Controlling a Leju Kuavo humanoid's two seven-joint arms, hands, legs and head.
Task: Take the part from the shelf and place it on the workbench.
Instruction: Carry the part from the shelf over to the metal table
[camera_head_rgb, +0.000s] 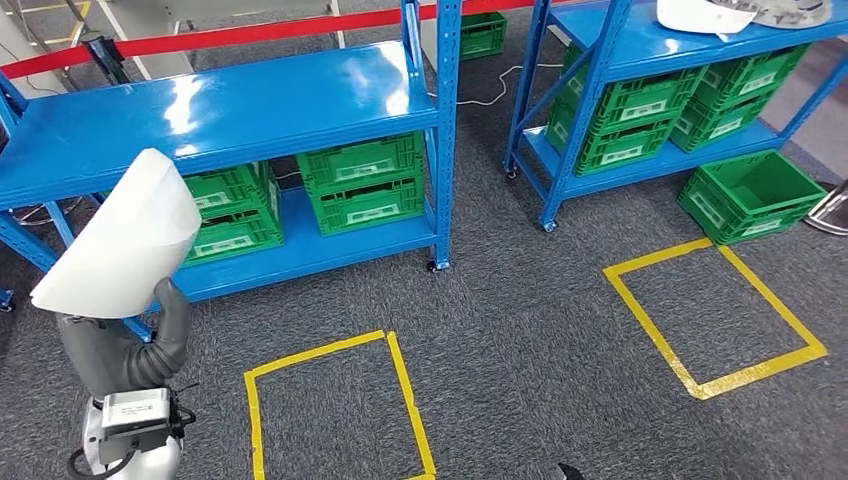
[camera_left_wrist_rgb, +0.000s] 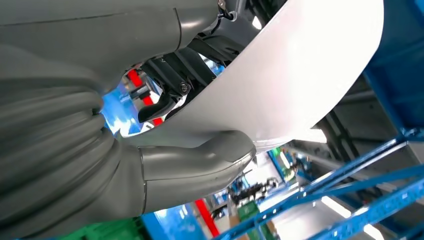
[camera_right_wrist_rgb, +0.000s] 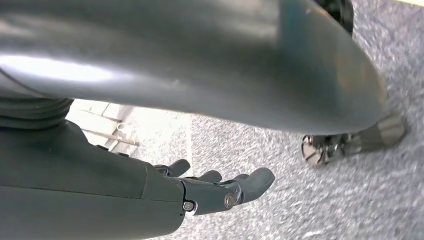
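Note:
My left hand (camera_head_rgb: 170, 318) holds up a large white curved part (camera_head_rgb: 125, 240) at the lower left of the head view, in front of the near blue shelf (camera_head_rgb: 230, 110), whose top board is bare. In the left wrist view the thick thumb (camera_left_wrist_rgb: 200, 160) presses under the white part (camera_left_wrist_rgb: 300, 70) and dark fingers (camera_left_wrist_rgb: 167, 82) clamp its other face. More white parts (camera_head_rgb: 705, 14) lie on top of the second blue shelf (camera_head_rgb: 640, 45) at the back right. My right hand (camera_right_wrist_rgb: 215, 190) hangs over the carpet, fingers apart and holding nothing.
Green crates (camera_head_rgb: 365, 185) fill the lower boards of both shelves, and one green crate (camera_head_rgb: 750, 195) stands on the floor at the right. Two yellow tape squares (camera_head_rgb: 335, 410) (camera_head_rgb: 715, 315) mark the grey carpet. A red barrier band (camera_head_rgb: 220, 36) runs behind the shelves.

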